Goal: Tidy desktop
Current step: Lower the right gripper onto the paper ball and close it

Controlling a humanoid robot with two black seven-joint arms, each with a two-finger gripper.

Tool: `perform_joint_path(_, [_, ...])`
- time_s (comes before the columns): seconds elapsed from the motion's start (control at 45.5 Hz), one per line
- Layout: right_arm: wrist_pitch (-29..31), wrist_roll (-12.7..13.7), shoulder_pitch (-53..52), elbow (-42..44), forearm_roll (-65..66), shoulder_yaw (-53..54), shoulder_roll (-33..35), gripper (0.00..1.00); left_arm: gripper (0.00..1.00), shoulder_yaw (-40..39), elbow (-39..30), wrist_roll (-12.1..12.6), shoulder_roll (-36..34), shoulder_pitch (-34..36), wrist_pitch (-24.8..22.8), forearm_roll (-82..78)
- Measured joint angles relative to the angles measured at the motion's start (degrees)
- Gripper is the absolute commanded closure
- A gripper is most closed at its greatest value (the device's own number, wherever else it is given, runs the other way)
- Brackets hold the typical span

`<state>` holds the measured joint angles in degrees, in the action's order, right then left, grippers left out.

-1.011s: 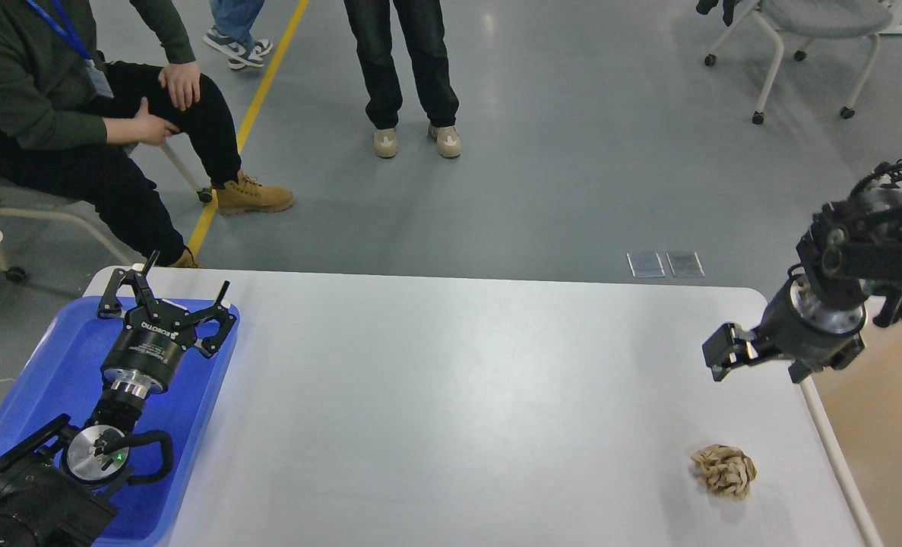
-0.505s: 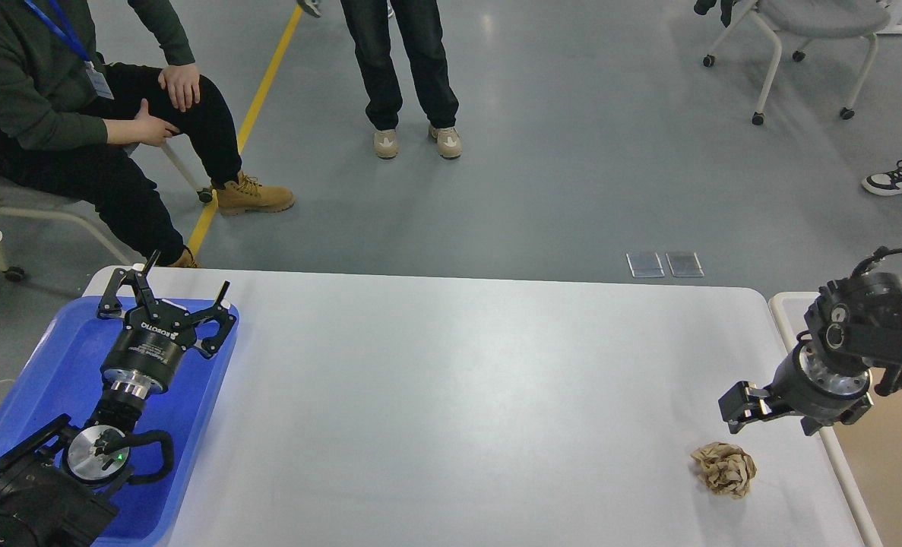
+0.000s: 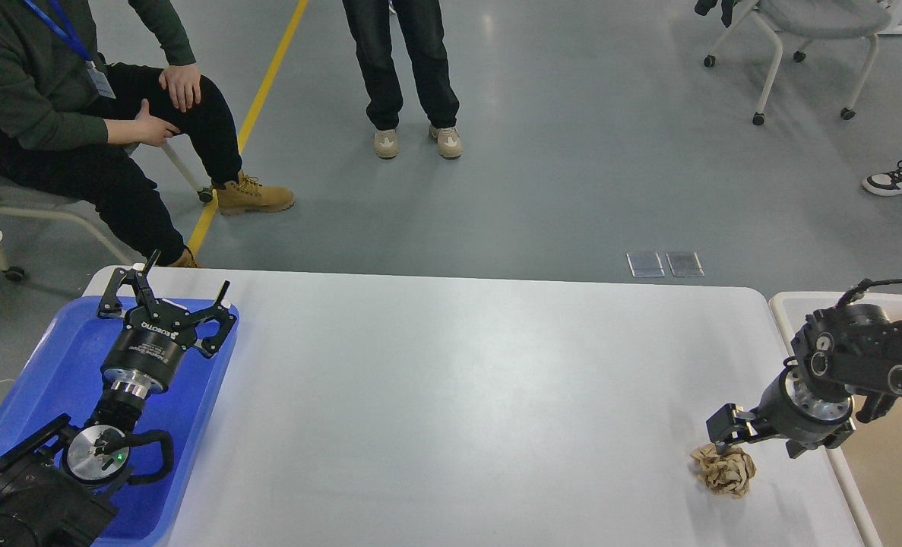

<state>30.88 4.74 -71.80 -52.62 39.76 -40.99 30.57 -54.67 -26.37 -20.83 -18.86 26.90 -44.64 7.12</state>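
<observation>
One table (image 3: 451, 380), one blue tray (image 3: 48, 365), one paper ball (image 3: 723, 470), one bin (image 3: 895, 456), two end effectors: left (image 3: 163, 292), right (image 3: 726, 430).

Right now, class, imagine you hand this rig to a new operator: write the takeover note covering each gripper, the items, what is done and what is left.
Left gripper: open, empty, hovering over the blue tray.
Right gripper: right above the crumpled paper ball; its fingers are open.
Desktop: the paper ball lies near its right front edge, beside the bin.
Done: nothing picked up yet.
Left: probably grasp the ball and bin it.
</observation>
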Motion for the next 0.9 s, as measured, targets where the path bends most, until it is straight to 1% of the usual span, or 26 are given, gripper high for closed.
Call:
perform_joint_path(0.571, [-3.06,0.0,3.33,0.23,-0.19,1.44,-2.25,0.01,0.01,0.0,0.0,0.04,-0.01,0.06,0.0,0.01])
perform_joint_path(0.725, [-4.25,-0.04,4.15,0.19,-0.19,1.52,-2.54,0.03,0.01,0.0,0.0,0.04,-0.01,0.07,0.0,0.01])
perform_joint_path(0.813, [-5.27,-0.06,4.72,0.17,-0.11,1.58,-3.01,0.07,0.01,0.0,0.0,0.06,-0.01,0.07,0.0,0.01])
perform_joint_path(0.835, [-5.49,-0.06,4.83,0.17,-0.07,1.58,-3.11,0.14,0.01,0.0,0.0,0.06,-0.01,0.07,0.0,0.01])
perform_joint_path(0.901, [-6.34,-0.07,5.24,0.17,0.07,1.6,-3.37,0.27,0.01,0.0,0.0,0.06,-0.01,0.07,0.0,0.01])
